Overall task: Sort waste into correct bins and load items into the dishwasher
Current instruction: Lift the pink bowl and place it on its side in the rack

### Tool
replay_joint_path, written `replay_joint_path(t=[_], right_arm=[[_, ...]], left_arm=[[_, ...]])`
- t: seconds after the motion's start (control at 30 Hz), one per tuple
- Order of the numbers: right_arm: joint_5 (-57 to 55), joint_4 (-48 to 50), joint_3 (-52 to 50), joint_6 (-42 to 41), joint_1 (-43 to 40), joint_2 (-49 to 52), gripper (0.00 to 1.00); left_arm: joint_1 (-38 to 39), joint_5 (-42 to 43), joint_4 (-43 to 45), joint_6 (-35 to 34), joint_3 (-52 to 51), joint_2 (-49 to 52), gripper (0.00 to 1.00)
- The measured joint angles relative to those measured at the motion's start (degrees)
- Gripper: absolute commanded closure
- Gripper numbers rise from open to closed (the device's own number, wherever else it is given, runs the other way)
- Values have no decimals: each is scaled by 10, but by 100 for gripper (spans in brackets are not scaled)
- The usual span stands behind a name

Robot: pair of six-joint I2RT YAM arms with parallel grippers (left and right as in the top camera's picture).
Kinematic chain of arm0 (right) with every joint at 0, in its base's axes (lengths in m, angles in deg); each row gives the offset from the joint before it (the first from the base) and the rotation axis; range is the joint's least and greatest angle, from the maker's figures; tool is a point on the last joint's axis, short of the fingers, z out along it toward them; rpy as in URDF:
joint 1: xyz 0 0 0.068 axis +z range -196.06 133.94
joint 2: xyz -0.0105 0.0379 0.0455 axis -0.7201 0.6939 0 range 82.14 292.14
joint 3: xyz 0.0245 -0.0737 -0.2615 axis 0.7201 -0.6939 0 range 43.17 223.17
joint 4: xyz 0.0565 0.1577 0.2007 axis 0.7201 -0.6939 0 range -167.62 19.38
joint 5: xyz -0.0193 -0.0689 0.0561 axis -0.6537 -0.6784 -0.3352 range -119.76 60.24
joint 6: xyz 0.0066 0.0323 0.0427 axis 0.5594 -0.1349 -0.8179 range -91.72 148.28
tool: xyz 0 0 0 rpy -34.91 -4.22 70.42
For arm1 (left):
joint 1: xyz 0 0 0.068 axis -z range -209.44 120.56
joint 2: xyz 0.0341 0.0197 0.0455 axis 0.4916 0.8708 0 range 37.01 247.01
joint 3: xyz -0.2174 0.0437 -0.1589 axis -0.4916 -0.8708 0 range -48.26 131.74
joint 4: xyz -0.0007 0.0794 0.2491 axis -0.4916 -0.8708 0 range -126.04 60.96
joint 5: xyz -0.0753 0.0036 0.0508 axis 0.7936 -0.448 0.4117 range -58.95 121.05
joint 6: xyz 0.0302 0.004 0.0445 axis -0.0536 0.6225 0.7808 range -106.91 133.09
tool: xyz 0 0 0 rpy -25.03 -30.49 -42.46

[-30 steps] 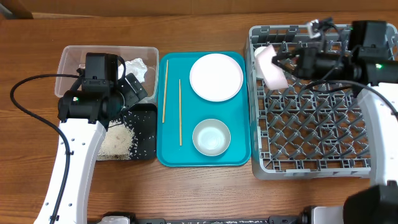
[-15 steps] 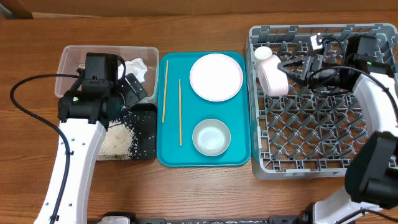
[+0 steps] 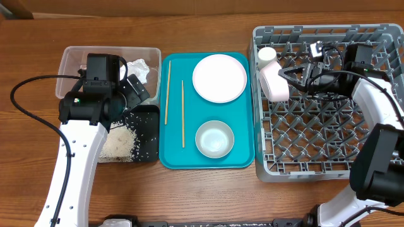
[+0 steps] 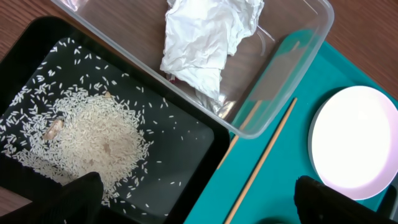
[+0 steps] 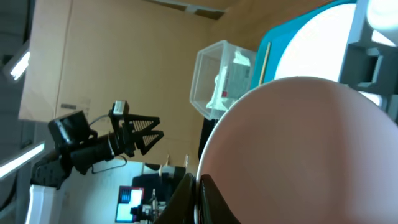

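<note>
My right gripper (image 3: 289, 75) is shut on the rim of a pink-white bowl (image 3: 275, 83), held on its side over the left part of the grey dish rack (image 3: 322, 126). The bowl fills the lower right of the right wrist view (image 5: 298, 149). A white cup (image 3: 267, 55) stands in the rack's far left corner. My left gripper (image 3: 135, 89) is open and empty above the black tray (image 3: 150, 135), which holds rice (image 4: 93, 134). The tissue (image 4: 208, 37) lies in the clear tub (image 3: 68, 63). The plate (image 3: 219, 77), second bowl (image 3: 214, 139) and two chopsticks (image 3: 168, 92) lie on the teal tray (image 3: 243, 157).
The two bins stand one behind the other at the left, the teal tray in the middle and the rack at the right. Bare wooden table (image 3: 189, 195) runs along the front. The rack's upright pegs surround the held bowl.
My right gripper has swung round and carried the bowl a little nearer and lower in the rack's left part. The left arm has not moved.
</note>
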Motion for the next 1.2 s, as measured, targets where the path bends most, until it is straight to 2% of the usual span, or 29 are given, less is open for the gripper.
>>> replay_joint_path(t=[0.2, 0.43, 0.57, 0.8, 0.9, 0.97, 1.0, 1.07, 1.1, 1.2], right_arm=[[17, 38, -16, -31, 0, 0, 96], [48, 138, -24, -127, 0, 0, 96], [43, 121, -24, -156, 0, 0, 96], [-5, 94, -25, -160, -4, 0, 96], [-17, 94, -25, -161, -9, 0, 86], [-26, 95, -26, -160, -12, 0, 71], [-34, 93, -27, -160, -14, 0, 61], [-43, 90, -32, -163, -17, 1, 33], [-48, 90, -33, -159, -21, 1, 23], [-52, 90, -33, -157, -32, 1, 16]], left_arm=[[0, 0, 0, 0, 0, 0, 0], [0, 0, 0, 0, 0, 0, 0], [0, 0, 0, 0, 0, 0, 0], [0, 0, 0, 0, 0, 0, 0], [0, 0, 0, 0, 0, 0, 0], [0, 0, 0, 0, 0, 0, 0], [0, 0, 0, 0, 0, 0, 0], [0, 0, 0, 0, 0, 0, 0], [0, 0, 0, 0, 0, 0, 0], [0, 0, 0, 0, 0, 0, 0]])
